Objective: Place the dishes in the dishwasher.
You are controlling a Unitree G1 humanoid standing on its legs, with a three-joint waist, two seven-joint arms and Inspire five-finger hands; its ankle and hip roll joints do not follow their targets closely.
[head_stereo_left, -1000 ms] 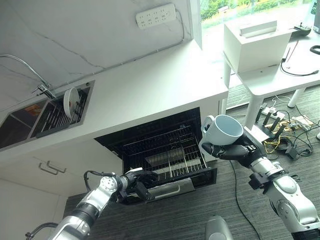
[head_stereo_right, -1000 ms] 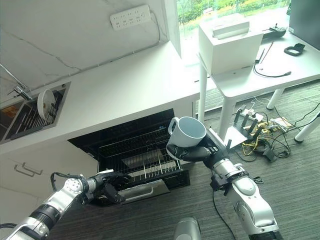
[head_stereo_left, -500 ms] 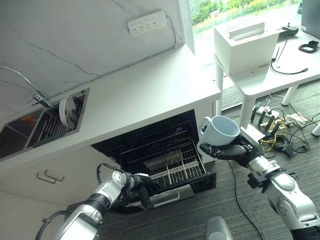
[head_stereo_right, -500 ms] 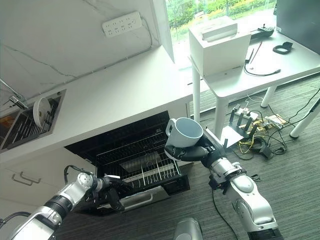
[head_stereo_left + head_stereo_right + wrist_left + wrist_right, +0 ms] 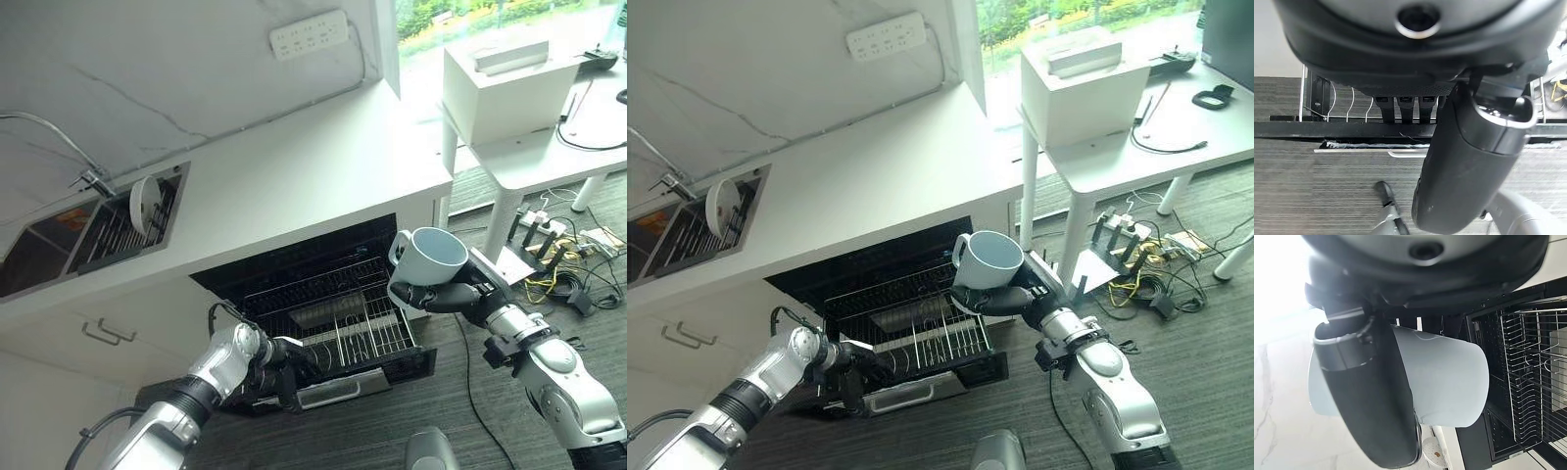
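Note:
A pale mug [image 5: 432, 257] stands upright in my right hand [image 5: 443, 297], whose fingers curl round its base; the right wrist view shows the thumb [image 5: 1371, 396] across the mug [image 5: 1447, 382]. The mug hangs just off the right back corner of the pulled-out wire rack [image 5: 338, 313] of the dishwasher drawer [image 5: 921, 392] under the counter. My left hand [image 5: 277, 356] is low at the drawer's front left, fingers [image 5: 1399, 108] hooked over its black front edge [image 5: 1327, 129]. A white plate [image 5: 143, 201] stands on edge in the sink rack.
The white counter [image 5: 313, 166] overhangs the drawer. A sink [image 5: 49, 240] with a tap is at the left. A white table [image 5: 549, 147] with a white box [image 5: 509, 83] stands at the right, with cables and a stand [image 5: 549, 264] on the floor below it.
The whole view has shifted a little. My left hand stays on the drawer's front and the drawer seems slightly further out. The mug stays held by the rack's right side.

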